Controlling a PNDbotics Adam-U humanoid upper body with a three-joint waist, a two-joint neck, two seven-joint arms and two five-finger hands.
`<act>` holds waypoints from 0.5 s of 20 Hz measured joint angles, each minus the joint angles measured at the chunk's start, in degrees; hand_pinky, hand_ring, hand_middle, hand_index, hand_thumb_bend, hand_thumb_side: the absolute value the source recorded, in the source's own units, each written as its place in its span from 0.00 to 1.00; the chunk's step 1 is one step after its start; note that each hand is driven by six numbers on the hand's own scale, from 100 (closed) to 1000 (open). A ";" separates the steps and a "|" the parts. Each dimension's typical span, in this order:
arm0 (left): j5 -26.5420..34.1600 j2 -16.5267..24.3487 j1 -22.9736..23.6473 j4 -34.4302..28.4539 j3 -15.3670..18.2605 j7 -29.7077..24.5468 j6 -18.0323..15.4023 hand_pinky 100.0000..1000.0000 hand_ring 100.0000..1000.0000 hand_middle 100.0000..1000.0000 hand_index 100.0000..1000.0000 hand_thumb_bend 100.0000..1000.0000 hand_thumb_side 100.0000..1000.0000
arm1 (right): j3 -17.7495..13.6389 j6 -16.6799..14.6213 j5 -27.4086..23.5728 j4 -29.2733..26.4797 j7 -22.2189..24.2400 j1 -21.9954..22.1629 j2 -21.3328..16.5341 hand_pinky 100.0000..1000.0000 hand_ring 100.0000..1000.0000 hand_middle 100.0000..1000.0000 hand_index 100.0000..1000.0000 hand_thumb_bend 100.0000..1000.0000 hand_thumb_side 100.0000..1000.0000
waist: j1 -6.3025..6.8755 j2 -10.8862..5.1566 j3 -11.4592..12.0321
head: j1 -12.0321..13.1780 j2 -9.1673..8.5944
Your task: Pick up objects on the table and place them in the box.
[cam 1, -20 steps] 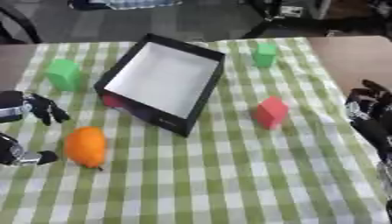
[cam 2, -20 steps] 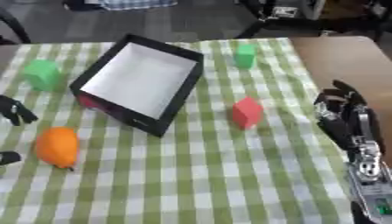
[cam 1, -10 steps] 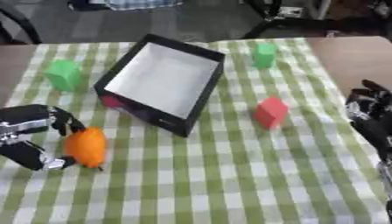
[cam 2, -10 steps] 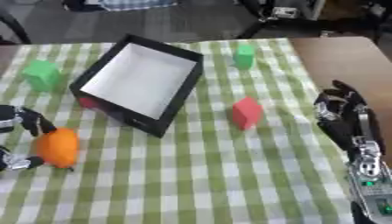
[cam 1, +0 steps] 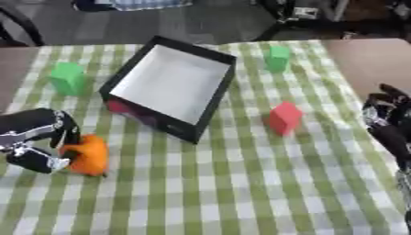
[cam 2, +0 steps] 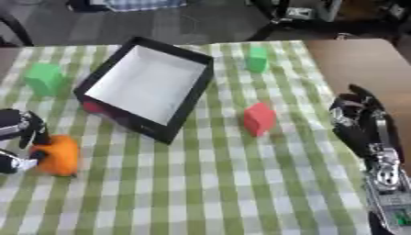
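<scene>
Left hand closing on the orange, near-left of the cloth.

My left hand (cam 1: 38,144) has fingers and thumb curled round the orange object (cam 1: 88,154), which sits on the checked tablecloth (cam 1: 241,183) just short of the box (cam 1: 170,85). Right hand (cam 2: 361,124) idles at the right edge, fingers relaxed and apart. Risk as I judge it: the round thing rolls out of the curl on the lift, or I clip the box's near wall carrying it across and shove the box.
</scene>
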 measured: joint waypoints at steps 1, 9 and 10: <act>-0.52 -0.02 0.00 -0.14 0.14 2.51 0.49 0.38 0.12 0.08 0.32 0.00 0.05 | 0.00 0.00 0.00 0.06 0.00 0.02 0.00 0.76 0.65 0.69 0.86 0.00 0.29 | 0.00 0.00 0.00 | 0.00 0.00; -1.29 -0.42 -1.24 -3.21 2.37 13.28 3.49 0.40 0.12 0.07 0.32 0.00 0.04 | 0.00 0.00 0.00 0.13 0.00 0.08 0.00 0.76 0.65 0.69 0.86 0.00 0.29 | 0.00 0.00 0.02 | -0.11 0.00; -1.13 -0.41 -1.77 -4.17 2.84 13.67 3.78 0.41 0.12 0.07 0.32 0.00 0.04 | 0.00 0.00 0.00 0.13 0.00 0.13 0.00 0.76 0.65 0.69 0.86 0.00 0.29 | 0.00 0.00 0.02 | -0.13 0.00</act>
